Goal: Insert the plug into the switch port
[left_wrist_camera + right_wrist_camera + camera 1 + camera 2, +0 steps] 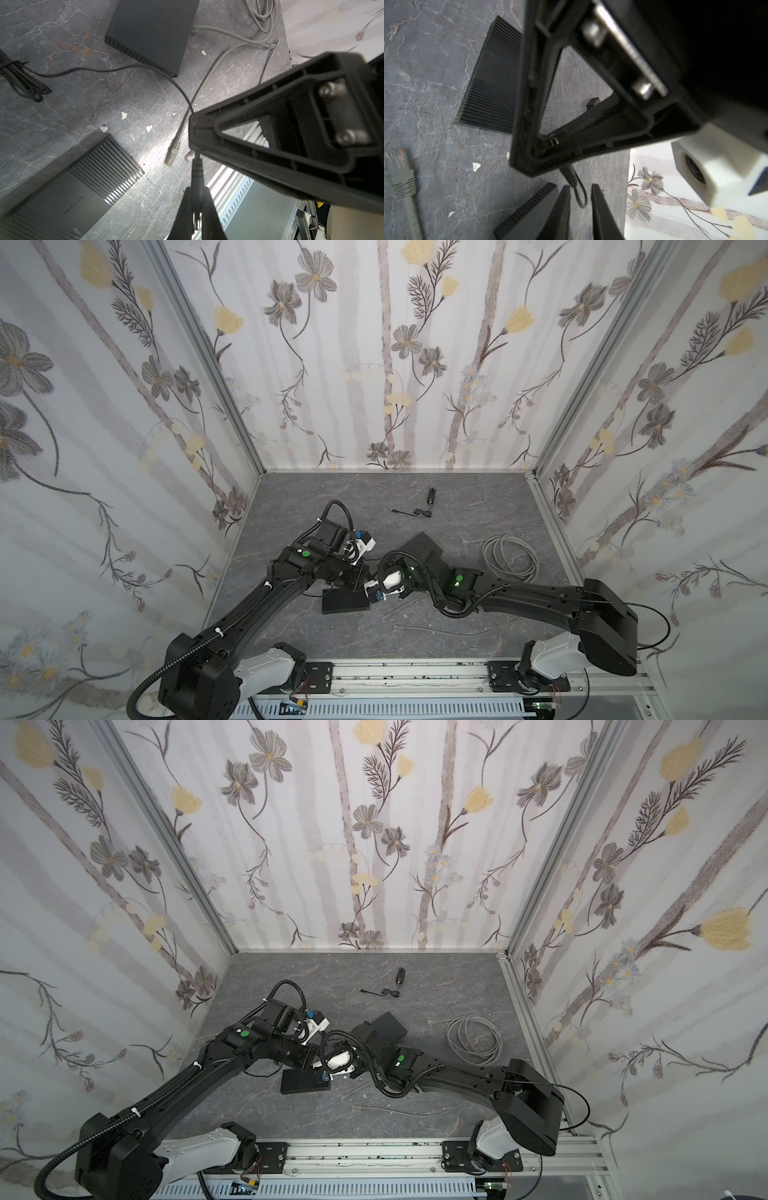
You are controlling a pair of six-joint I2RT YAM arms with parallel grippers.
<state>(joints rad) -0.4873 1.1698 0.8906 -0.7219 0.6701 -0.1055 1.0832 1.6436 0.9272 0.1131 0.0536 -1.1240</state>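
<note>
My left gripper [196, 189] is shut on the black barrel plug [197, 176], whose metal tip sits between the jaws. The plug's thin black cable [124, 67] runs off past a flat black box [151, 35]. My right gripper [580, 187] stands open, its jaws a little apart around a loop of that cable [581, 197] beside the left gripper's finger [529, 104]. Both grippers meet above the table's middle, over a vented black box [345, 602]. I cannot tell which box is the switch. No port shows.
A grey network cable lies coiled [511, 556] at the right, with two of its clear connectors [172, 154] on the table under the grippers. A black adapter [432, 494] and a cable bundle [423, 512] lie at the back. Papered walls close three sides; a rail [415, 672] runs along the front.
</note>
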